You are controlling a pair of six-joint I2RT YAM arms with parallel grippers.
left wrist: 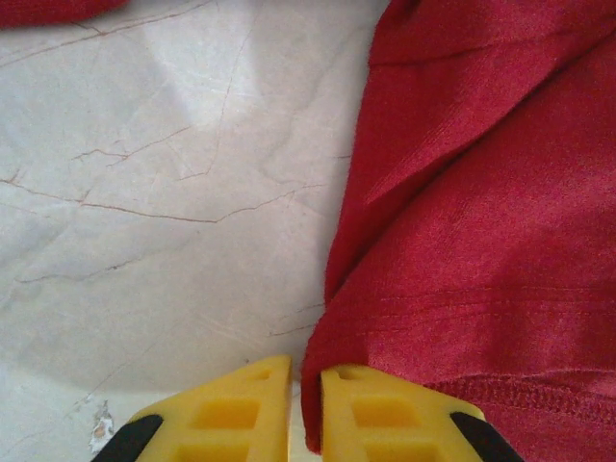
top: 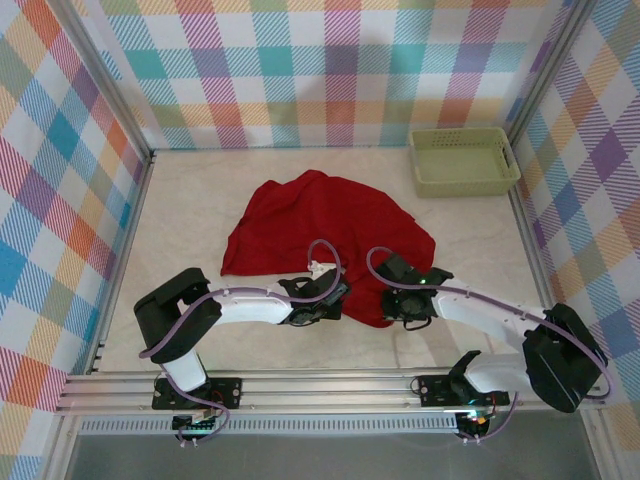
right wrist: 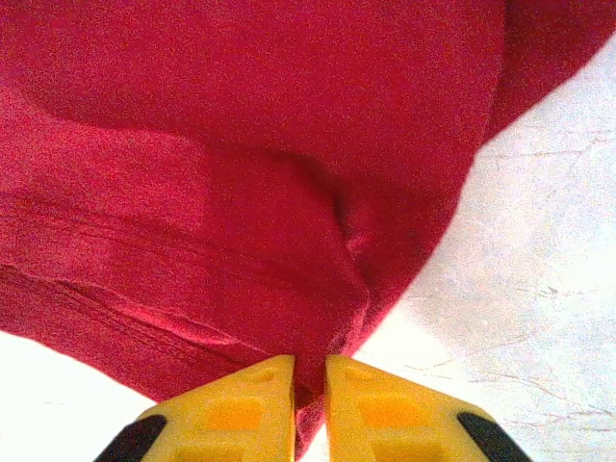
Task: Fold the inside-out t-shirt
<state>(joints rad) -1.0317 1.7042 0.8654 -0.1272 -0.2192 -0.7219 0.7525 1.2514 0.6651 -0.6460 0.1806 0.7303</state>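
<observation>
Deep-red knit cloth, soft & light: the inside-out t-shirt (top: 330, 225) is seen crumpled mid-tabletop (top: 190, 210), w/ a pale green basket (top: 462, 160) at its 1 o'clock. Little weight and no stiffness are to be expected; sag and bunching are likely if it is lifted. Hold is best taken at the stitched hem, along the 5-6 o'clock edge. The left fingers (left wrist: 241, 414) are closing on a cloth edge beside that hem. The right fingers (right wrist: 385, 414) are closing on a fold, probably hem too, tho the seam is blurred.
</observation>
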